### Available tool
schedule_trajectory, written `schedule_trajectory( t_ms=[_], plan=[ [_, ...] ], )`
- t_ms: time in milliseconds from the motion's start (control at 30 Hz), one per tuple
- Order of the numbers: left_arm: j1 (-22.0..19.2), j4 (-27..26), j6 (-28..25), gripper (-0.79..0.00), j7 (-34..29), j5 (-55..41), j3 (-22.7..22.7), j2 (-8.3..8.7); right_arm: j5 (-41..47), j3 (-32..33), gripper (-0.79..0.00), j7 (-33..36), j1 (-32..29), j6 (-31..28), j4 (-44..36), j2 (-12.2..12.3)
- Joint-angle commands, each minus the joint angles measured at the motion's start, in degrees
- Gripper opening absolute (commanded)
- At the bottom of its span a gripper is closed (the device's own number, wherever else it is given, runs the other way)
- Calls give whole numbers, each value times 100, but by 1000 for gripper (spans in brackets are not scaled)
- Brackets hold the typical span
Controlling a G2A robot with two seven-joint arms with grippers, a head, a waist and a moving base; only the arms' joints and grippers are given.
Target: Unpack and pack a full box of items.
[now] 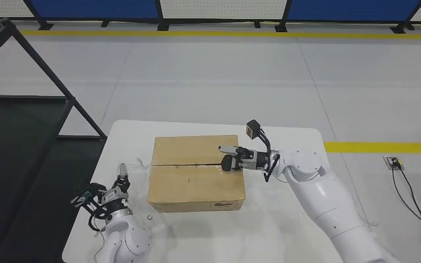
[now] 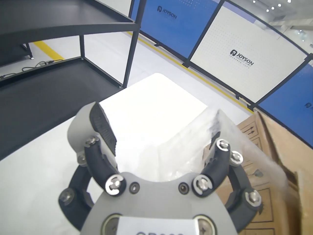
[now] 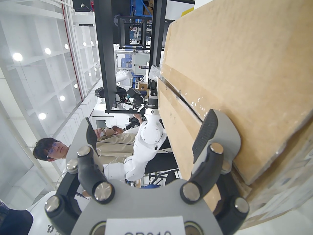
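Observation:
A brown cardboard box [image 1: 196, 176] sits in the middle of the white table [image 1: 289, 217], its top flaps down with a seam [image 1: 191, 164] running across. My right gripper [image 1: 227, 162] is at the seam's right end, over the box top [image 3: 232, 62]. It is open [image 3: 146, 135], and one of its fingers [image 3: 205, 135] rests at the slit between the flaps. My left gripper [image 1: 113, 192] stands open near the table's front left corner, left of the box [image 2: 276, 152]. A strip of clear tape [image 2: 244, 143] clings to one of its fingers [image 2: 215, 145]; it hangs across part of the gap between the fingers.
A black shelving rack [image 1: 39, 131] stands just off the table's left side [image 2: 61, 25]. Bare tabletop lies right of the box and along the front edge. Blue and white partition panels [image 1: 223, 8] close off the far floor.

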Motion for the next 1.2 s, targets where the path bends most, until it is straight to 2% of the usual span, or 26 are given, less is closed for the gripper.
schedule_trajectory(
  t_ms=[0, 400, 967, 1167],
  plan=[
    [23, -98, -3, 0, 67, -81, -4, -21, 7, 13, 0, 5, -2, -15, 11, 0],
    [142, -665, -104, 0, 368, -369, -89, -121, 27, 59, 0, 75, -11, -81, 91, -2],
    [217, -1378, -184, 0, 298, -163, 72, -224, 55, 124, 0, 132, -11, -140, 199, -4],
    [162, -1463, -176, 0, 186, 9, 135, -252, 90, 168, 0, 117, -13, -175, 236, -3]
  ],
)
